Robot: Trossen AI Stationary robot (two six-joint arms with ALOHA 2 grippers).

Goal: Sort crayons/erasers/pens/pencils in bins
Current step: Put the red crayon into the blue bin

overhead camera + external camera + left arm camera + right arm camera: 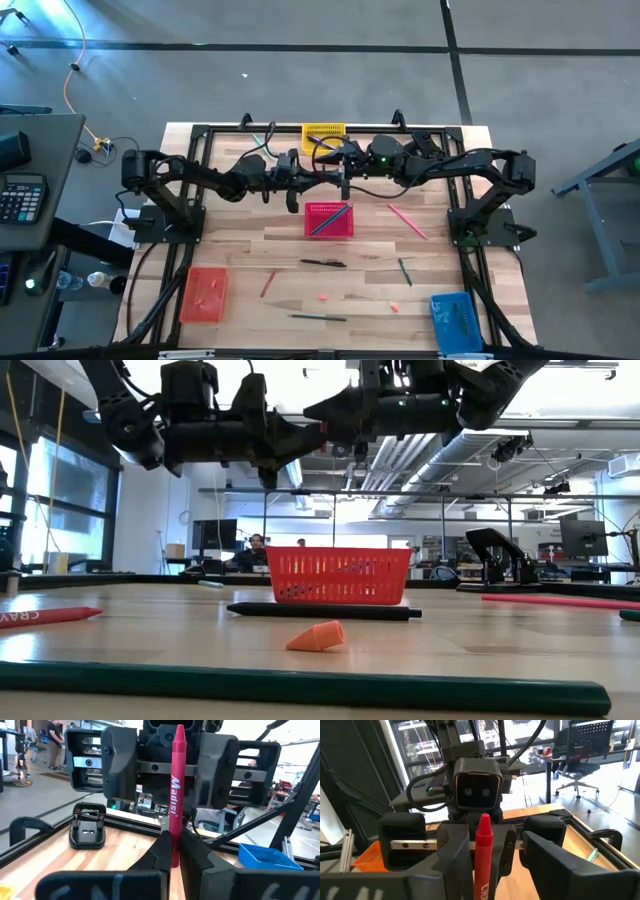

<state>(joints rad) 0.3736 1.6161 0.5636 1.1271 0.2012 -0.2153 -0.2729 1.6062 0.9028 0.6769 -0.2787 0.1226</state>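
Pencils (334,217) lie inside red bin (329,232).

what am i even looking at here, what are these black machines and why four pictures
These are two robot arms at a wooden table, meeting in mid-air above it. One picture looks down from overhead, one looks level across the tabletop, and two come from cameras on the arms' wrists. The left gripper is shut on a red crayon, held upright. The right gripper faces it with its fingers partly open on either side of the crayon, as if to take it. On the table are a yellow bin, a red bin, an orange bin and a blue bin, with pens, pencils and small erasers scattered between them.
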